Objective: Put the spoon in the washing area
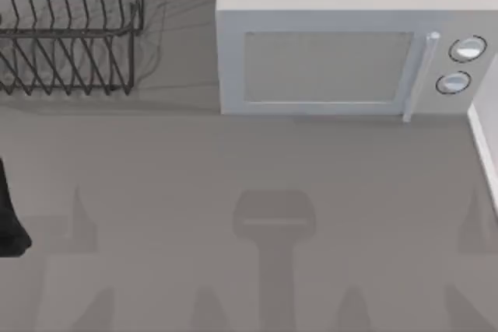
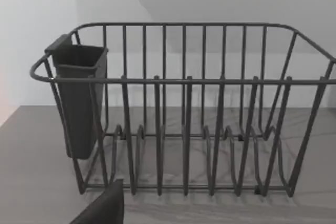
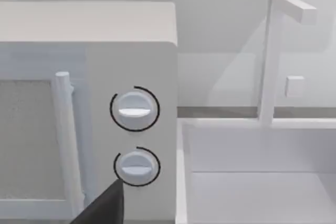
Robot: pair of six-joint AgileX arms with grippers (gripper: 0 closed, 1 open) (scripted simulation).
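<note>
Wire rack and sink, no contents visible

The dark wire dish rack (image 1: 70, 29) at the grey desk's (image 1: 233, 161) far-left corner carries a dark plastic cutlery cup (image 2: 79, 98); the white sink basin (image 3: 257, 182) sits right of the white microwave (image 1: 342, 44). Gripper openings: cannot tell.

Even, soft light; faint countertop (image 1: 194, 161) shadows.

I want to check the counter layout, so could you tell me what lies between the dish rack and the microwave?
In the top view, bare grey counter separates the dish rack and the microwave; only the rack's faint shadow falls there.
</note>
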